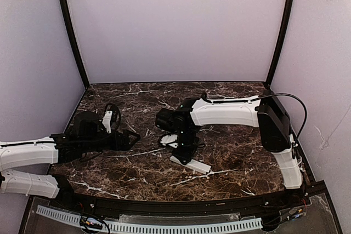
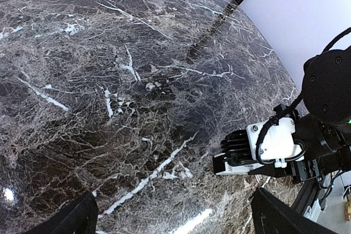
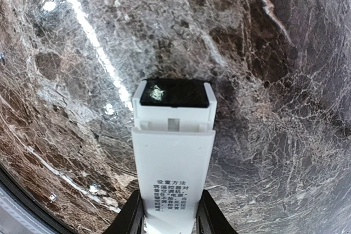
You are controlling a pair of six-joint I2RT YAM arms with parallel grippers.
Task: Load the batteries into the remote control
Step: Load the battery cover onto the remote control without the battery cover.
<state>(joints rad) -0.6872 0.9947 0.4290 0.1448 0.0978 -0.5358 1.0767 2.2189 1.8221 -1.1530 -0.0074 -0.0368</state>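
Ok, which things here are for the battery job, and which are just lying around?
For the job: remote control; right gripper, clamping it; left gripper, open. No batteries in view.
Just there: marble table; purple walls; black poles.

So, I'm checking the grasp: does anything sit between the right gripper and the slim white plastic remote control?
Nothing visible does. The right gripper straddles the slim white plastic remote control, its black fingers against both long sides, on the dark marble table.
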